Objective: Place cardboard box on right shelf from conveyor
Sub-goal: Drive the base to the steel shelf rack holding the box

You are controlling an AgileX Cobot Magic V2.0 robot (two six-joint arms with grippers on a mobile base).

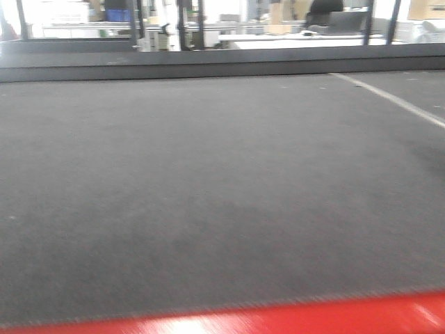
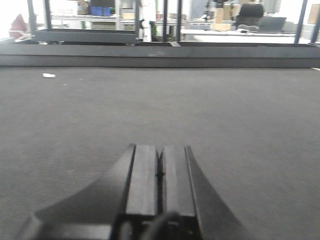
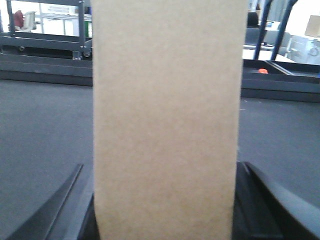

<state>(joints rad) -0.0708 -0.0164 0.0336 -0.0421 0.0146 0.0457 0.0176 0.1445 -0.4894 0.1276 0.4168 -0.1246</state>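
Note:
The tan cardboard box (image 3: 165, 100) fills the middle of the right wrist view and stands upright between the dark fingers (image 3: 260, 190) of my right gripper (image 3: 162, 167), which is shut on its two sides. Behind it lies the dark grey woven conveyor (image 3: 40, 120). Low over the conveyor (image 2: 75, 115), my left gripper (image 2: 159, 147) is shut, pads together with nothing between them. The front view holds only the bare conveyor (image 1: 208, 174), with neither the box nor a gripper in it. The right shelf is out of view.
A dark raised rim (image 1: 208, 66) bounds the belt's far side. A red edge (image 1: 278, 319) runs along its near side. A small white scrap (image 2: 48, 75) lies at the far left of the belt. A pale line (image 1: 396, 101) crosses its right corner. Desks and racks stand beyond.

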